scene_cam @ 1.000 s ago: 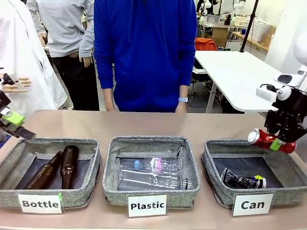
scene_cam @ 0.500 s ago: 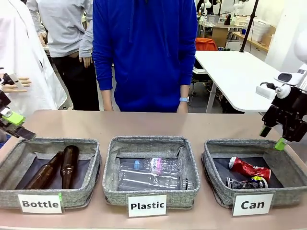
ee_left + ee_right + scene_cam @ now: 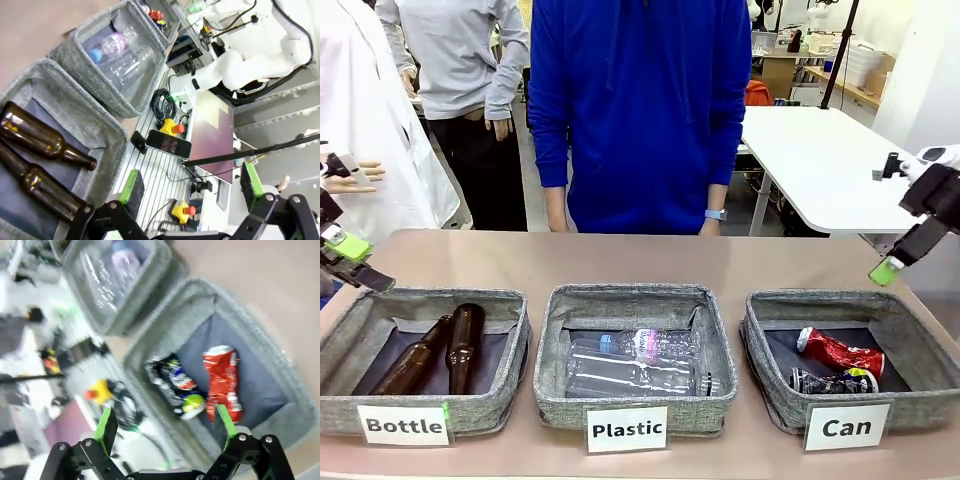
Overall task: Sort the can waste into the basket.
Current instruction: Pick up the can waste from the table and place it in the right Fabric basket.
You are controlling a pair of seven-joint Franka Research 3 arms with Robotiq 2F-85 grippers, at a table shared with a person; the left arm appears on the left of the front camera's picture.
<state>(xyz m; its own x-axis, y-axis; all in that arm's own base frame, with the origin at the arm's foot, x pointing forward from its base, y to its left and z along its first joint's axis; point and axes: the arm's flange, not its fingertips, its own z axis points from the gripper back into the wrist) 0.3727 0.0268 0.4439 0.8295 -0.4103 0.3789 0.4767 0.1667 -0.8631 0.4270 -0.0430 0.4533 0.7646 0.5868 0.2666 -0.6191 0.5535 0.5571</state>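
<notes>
Both crushed cans lie in the grey "Can" basket (image 3: 757,330) at the front right. The red can (image 3: 840,352) rests behind the dark silvery can (image 3: 832,381) with green-yellow marks. My right gripper (image 3: 890,262) hangs open and empty above the basket's far right corner. Its wrist view looks down between spread green pads (image 3: 106,425) of the right gripper (image 3: 165,425) at the red can (image 3: 222,382), the dark can (image 3: 172,380) and the basket (image 3: 165,325). My left gripper (image 3: 355,265) stays at the far left edge above the "Bottle" basket; in its wrist view the left gripper (image 3: 190,185) is open and empty.
The "Bottle" basket (image 3: 510,335) holds two brown glass bottles (image 3: 460,345). In the middle, the "Plastic" basket (image 3: 548,340) holds clear plastic bottles (image 3: 635,360). A person in blue (image 3: 640,110) stands at the far table edge, others behind on the left.
My right gripper opened and the red can dropped into the "Can" basket beside the dark can. The right arm then rose and drew back to the right. The left arm stayed still.
</notes>
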